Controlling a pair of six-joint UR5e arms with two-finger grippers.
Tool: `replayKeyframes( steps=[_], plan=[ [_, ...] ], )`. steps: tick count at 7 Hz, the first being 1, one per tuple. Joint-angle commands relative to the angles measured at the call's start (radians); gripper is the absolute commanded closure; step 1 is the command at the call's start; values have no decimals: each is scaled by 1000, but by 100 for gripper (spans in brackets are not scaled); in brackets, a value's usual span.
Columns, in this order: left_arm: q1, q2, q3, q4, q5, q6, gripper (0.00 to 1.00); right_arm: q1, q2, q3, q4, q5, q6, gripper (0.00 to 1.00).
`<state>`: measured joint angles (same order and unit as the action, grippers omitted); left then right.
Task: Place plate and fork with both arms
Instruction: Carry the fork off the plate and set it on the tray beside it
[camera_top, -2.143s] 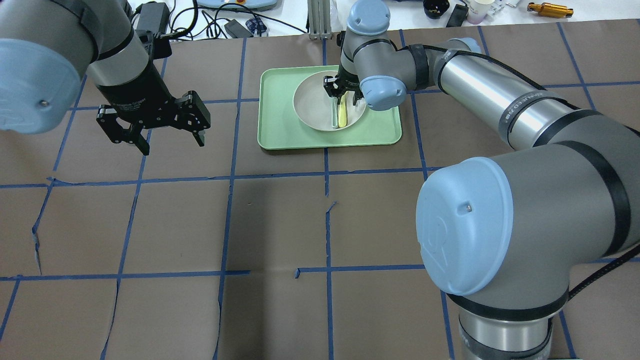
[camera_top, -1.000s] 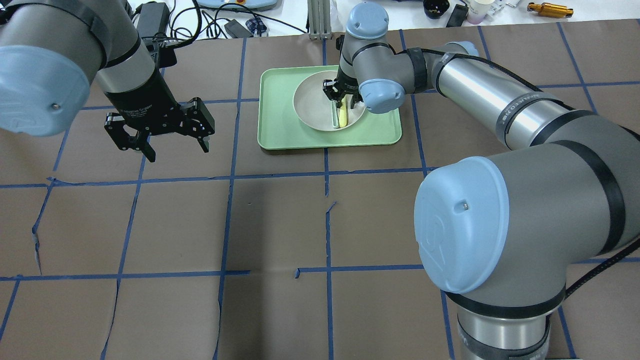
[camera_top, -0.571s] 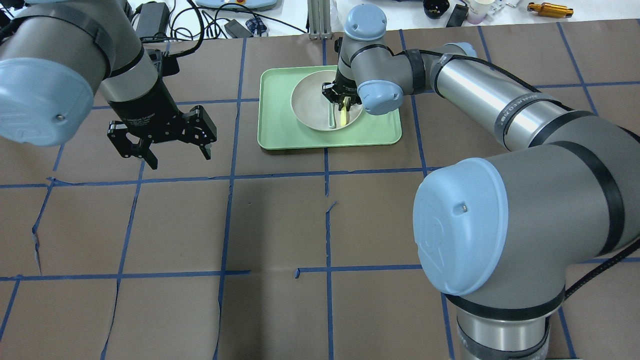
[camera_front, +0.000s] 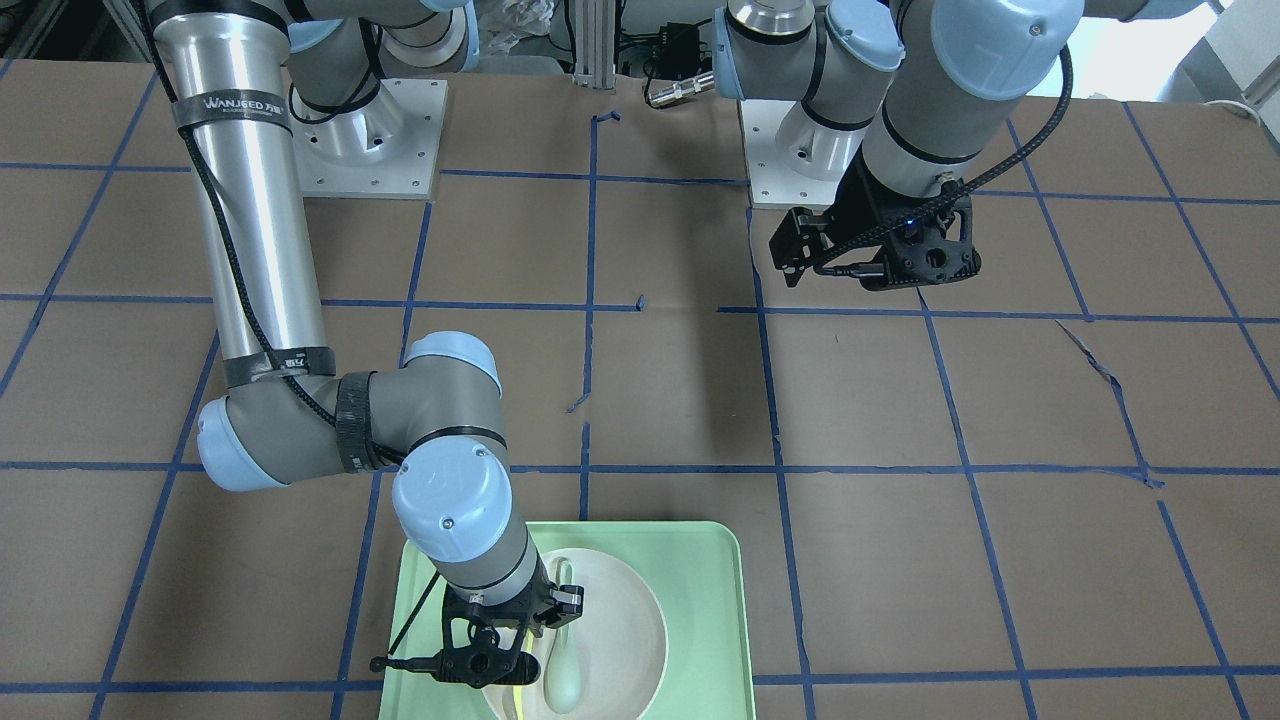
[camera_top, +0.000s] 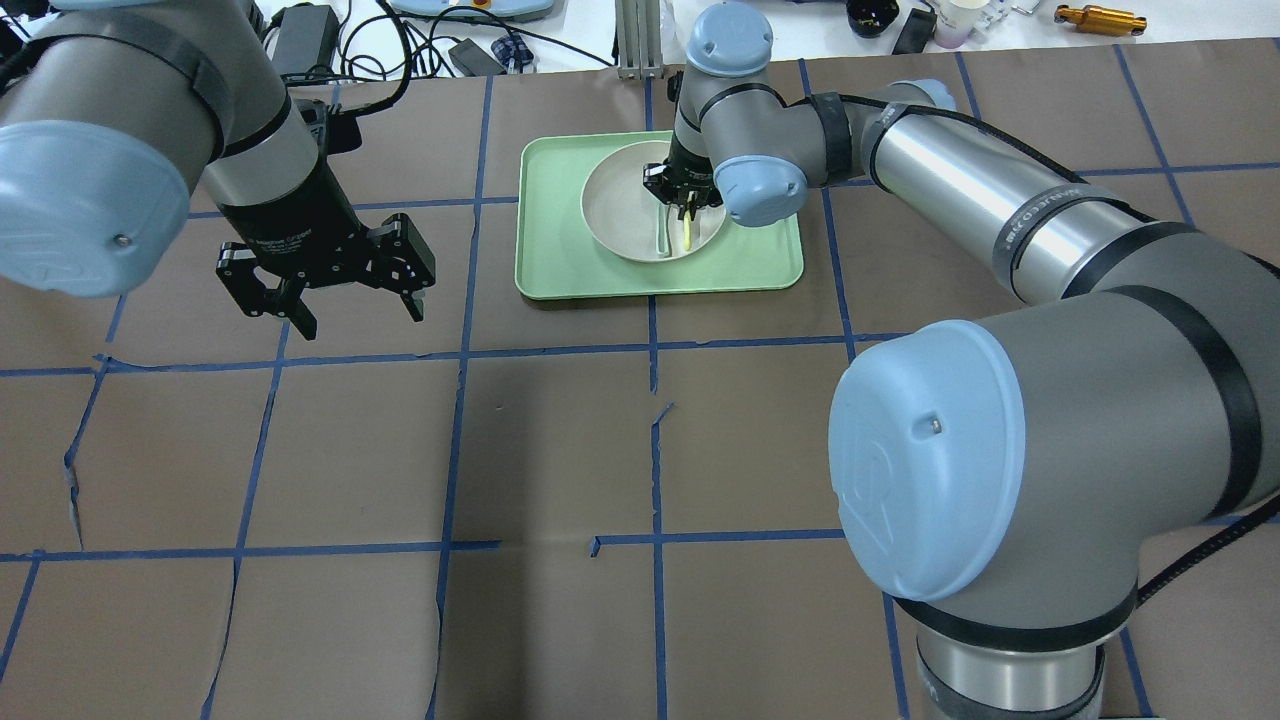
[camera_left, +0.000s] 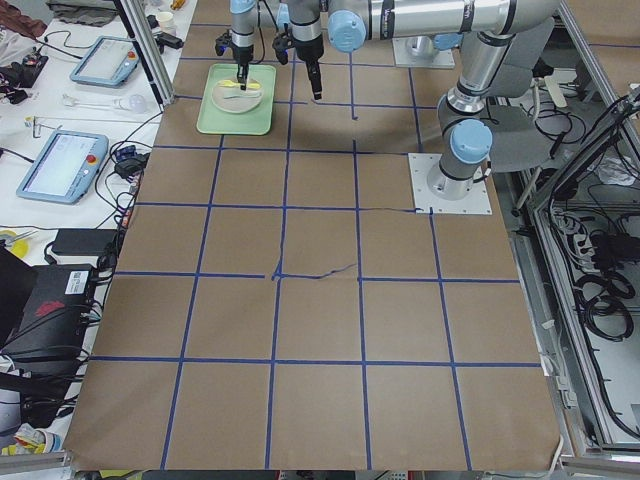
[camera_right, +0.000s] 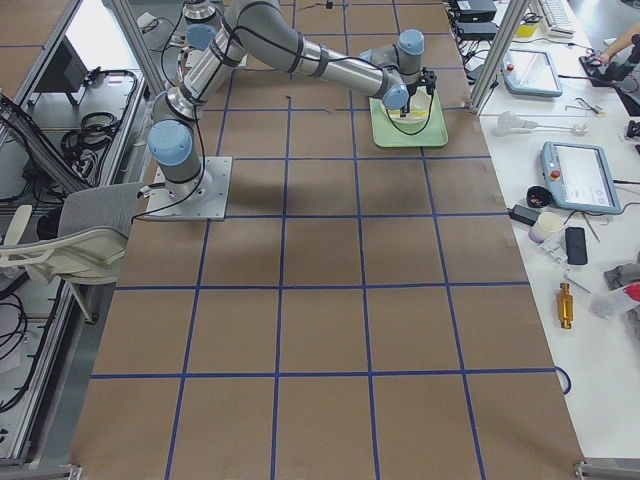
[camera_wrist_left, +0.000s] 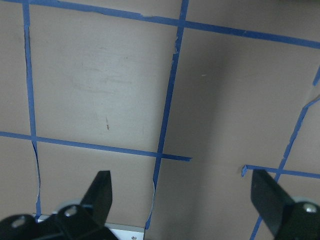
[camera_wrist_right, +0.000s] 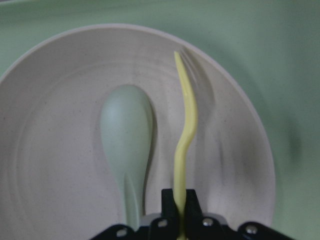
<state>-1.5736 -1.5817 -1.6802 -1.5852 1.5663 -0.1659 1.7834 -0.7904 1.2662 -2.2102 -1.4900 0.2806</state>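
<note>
The right hand (camera_wrist_right: 180, 201), bottom centre, pinched one pale yellow plastic fork (camera_wrist_right: 185, 131) over one round off-white plate (camera_wrist_right: 47, 95) bearing one grey-green spoon (camera_wrist_right: 126, 131); the left hand (camera_top: 361, 321), upper right, gaped wide.

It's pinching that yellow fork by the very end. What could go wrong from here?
The right gripper grips the fork only at its handle end, so it might twist or slip out. The spoon lies close beside it in the plate and could get nudged. The open left gripper might clash with the right arm if it reached in now.
</note>
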Motion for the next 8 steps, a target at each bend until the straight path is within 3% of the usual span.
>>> replayKeyframes(
  steps=[1,3,5,8],
  plan=[
    [0,0,0,1,0,0,0,-10,-47,8,45,-15,-12,92],
    [-2,0,-1,-1,6,0,0,-67,-73,22,58,-62,-73,91],
    [-2,-1,-1,1,6,-1,0,-85,-89,112,23,-44,-109,90],
    [-2,-4,1,1,6,-6,0,-85,-75,127,-26,-38,-106,83]
  ],
)
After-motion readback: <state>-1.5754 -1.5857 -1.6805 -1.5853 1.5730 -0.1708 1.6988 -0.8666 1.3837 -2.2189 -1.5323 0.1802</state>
